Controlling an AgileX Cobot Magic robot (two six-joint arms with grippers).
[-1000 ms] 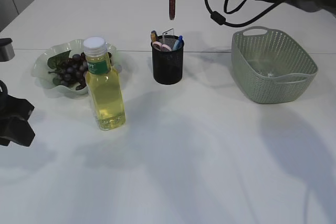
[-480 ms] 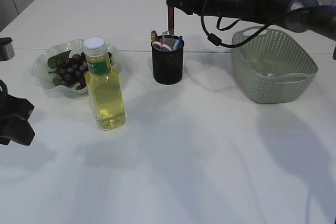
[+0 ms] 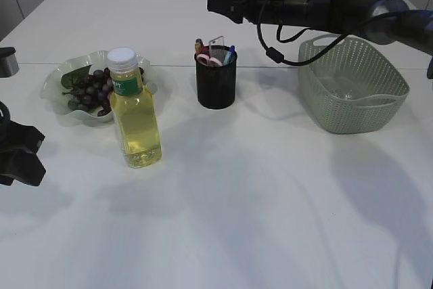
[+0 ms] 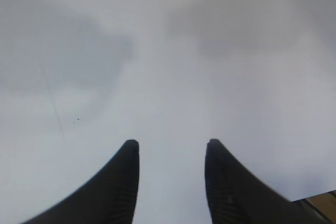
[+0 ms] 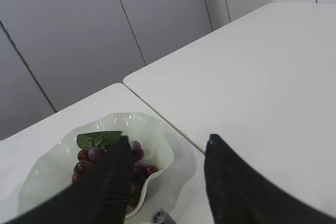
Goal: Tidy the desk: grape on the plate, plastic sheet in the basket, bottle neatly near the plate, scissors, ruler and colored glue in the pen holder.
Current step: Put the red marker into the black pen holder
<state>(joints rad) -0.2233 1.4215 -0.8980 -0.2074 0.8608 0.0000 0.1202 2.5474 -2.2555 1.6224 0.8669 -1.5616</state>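
right arm's stretched out level with its gripper (image 3: 215, 3) jaws apart, empty. left gripper (image 4: 170, 148) sits low at the edge, jaws parted too.

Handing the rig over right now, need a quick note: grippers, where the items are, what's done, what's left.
Right gripper: open, empty, held in the air above and behind the pen holder.
Left gripper: open, empty, over bare table at the left edge.
Grape is on the plate. Bottle stands upright just in front of the plate.
Pen holder has several items sticking out, including a red one; I cannot tell each apart.
Basket: something clear seems to lie in the bottom, hard to confirm.
Nothing loose on the desk. Left: verify contents, retract arms.
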